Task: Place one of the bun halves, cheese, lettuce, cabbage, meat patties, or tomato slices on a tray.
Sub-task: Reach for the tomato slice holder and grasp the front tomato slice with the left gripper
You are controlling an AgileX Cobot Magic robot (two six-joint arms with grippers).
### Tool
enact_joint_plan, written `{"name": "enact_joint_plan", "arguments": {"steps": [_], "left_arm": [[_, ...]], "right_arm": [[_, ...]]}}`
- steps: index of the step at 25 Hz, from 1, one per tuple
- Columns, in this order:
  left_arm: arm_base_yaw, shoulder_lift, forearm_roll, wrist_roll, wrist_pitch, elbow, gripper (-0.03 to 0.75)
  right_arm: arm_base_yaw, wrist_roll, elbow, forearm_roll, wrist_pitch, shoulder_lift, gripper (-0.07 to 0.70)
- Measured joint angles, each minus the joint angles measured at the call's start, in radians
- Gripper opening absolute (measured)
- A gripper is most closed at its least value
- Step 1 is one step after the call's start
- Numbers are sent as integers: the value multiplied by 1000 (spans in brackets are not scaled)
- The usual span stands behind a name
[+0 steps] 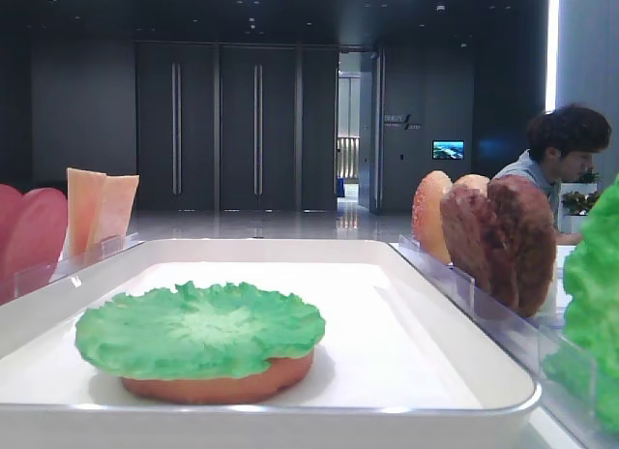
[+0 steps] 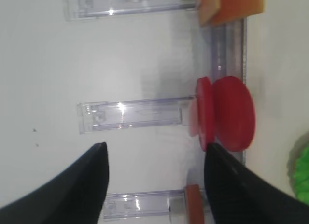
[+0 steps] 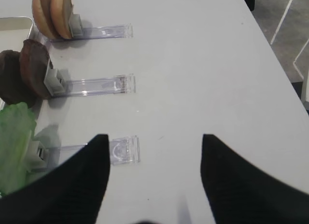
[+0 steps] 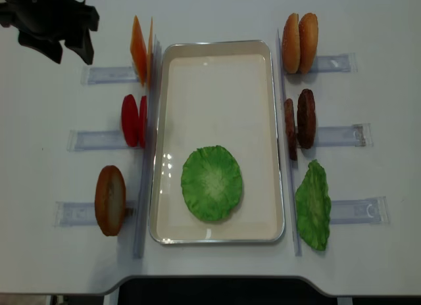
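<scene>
The white tray [image 4: 217, 88] lies mid-table. On it a lettuce leaf [image 4: 212, 183] covers a flat orange-brown bun half [image 1: 227, 383]. Left of the tray, tomato slices [image 4: 133, 119], cheese [image 4: 140, 50] and a bun half [image 4: 110, 200] stand in holders. To its right stand domed bun halves [image 4: 299, 42], meat patties [image 4: 299, 121] and more lettuce [image 4: 312, 206]. Cabbage is out of view. My left gripper [image 4: 66, 45] hangs open at the far left corner, with the tomato slices [image 2: 227, 113] ahead of it. My right gripper [image 3: 154, 137] is open over bare table.
Clear plastic holder strips [image 4: 99, 139] stick out from both long sides of the tray. One strip [image 3: 123, 149] lies beside my right gripper's left finger. A seated person [image 1: 561, 154] is in the background, beyond the table.
</scene>
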Motion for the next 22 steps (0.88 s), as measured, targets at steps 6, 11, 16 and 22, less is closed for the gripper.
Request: {"name": "enact_joint_plan", "arguments": {"steps": [6,11,16,22], "left_arm": [[-113,0,-2,-98,0,0,477],[-192,2,-4,-171,0,0,477],[-227,29,-8,-214,0,0,477],[-234,62,-11,-228,-1,0,477]], "right_arm": [[0,0,0,0,0,0,400],[0,0,0,0,0,0,400],[0,0,0,0,0,0,400],[0,0,0,0,0,0,400]]}}
